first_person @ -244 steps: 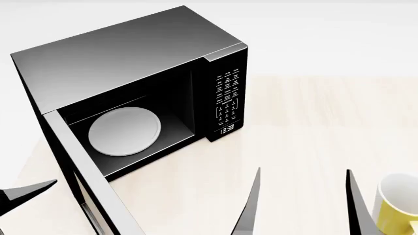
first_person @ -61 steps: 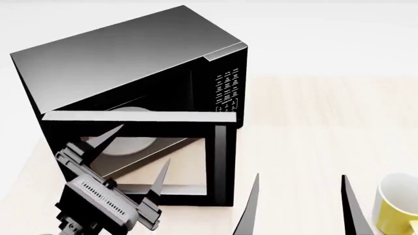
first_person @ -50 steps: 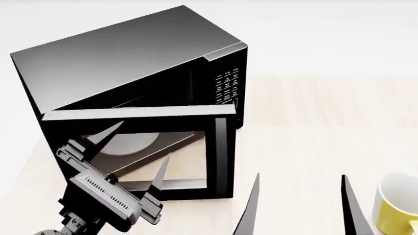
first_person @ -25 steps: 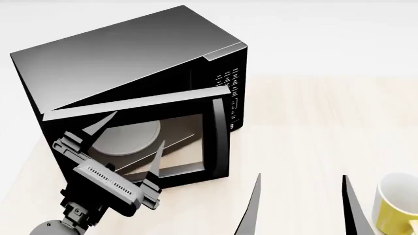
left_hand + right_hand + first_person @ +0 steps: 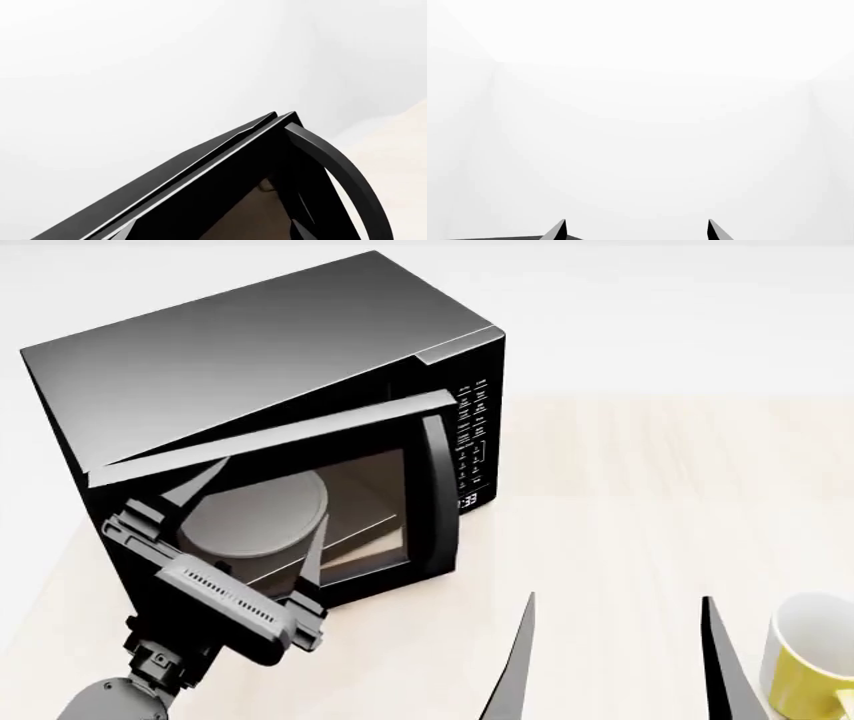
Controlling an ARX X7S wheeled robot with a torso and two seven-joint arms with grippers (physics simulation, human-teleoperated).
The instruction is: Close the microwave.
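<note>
A: Pale wood table (image 5: pixel 641 470), one, bare and open across its right half out to the far edge. White walls behind.

B: Biggest thing on it?

A: One black microwave (image 5: pixel 254 360), at the table's left rear. Long axis runs left-near to right-far, face turned toward the robot and a bit to the right. Keypad (image 5: pixel 470 435) on its right end.

B: Door?

A: One door (image 5: pixel 320 510), hinged left, ajar, only a narrow wedge of gap at the handle side. Curved handle (image 5: pixel 437 495) on its free right edge. Round turntable plate (image 5: pixel 254 520) shows through the window. Left wrist view has the door's top edge and the handle (image 5: pixel 337 172) close up.

B: Grippers?

A: Two. Left gripper (image 5: pixel 254 515) is against the door's outer face, fingers spread wide, holding nothing. Right gripper (image 5: pixel 617 650) low at the near right, fingers apart, empty, well clear of the microwave.

B: Anything else?

A: One yellow mug (image 5: pixel 811 660), just right of the right gripper at the frame edge.
</note>
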